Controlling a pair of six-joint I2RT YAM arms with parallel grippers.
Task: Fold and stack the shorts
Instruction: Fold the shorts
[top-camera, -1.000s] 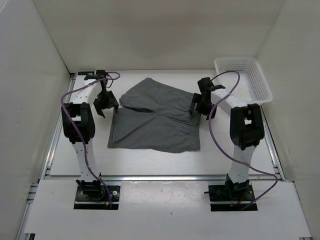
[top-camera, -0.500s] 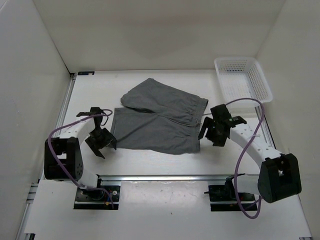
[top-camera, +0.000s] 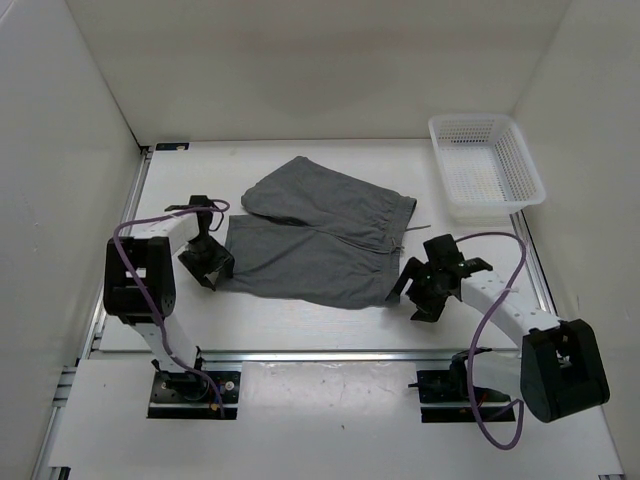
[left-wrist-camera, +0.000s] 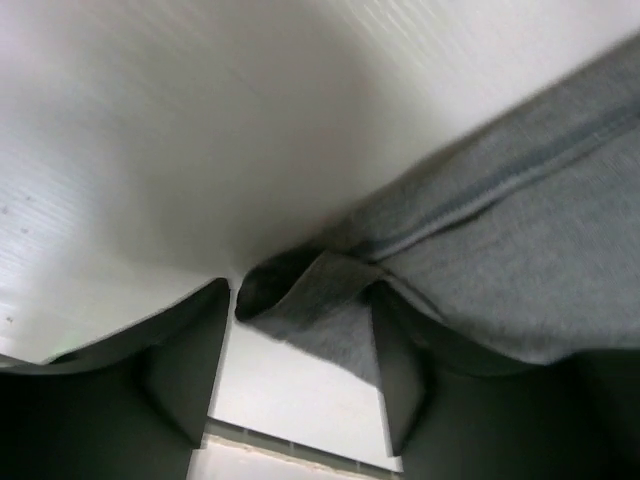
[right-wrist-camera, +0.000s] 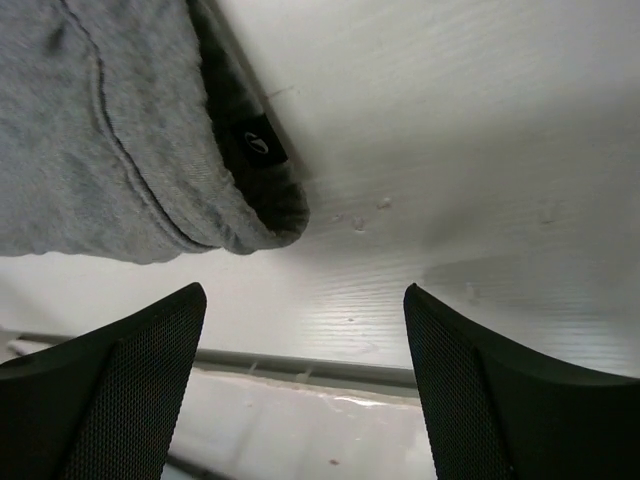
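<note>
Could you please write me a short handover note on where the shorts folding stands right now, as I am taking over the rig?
Left gripper: open, low at the near left hem corner of the plain grey fabric shorts. In its wrist view that corner lies between the fingers, not pinched.
Right gripper: open, just off the near waistband corner, nothing between its fingers.
Shorts: spread on the white table, legs to the left, waistband to the right. White plastic mesh basket stands at the far right, apart from them.
Done: no fold visible.
Left: grasp both near corners, fold, stack.
</note>
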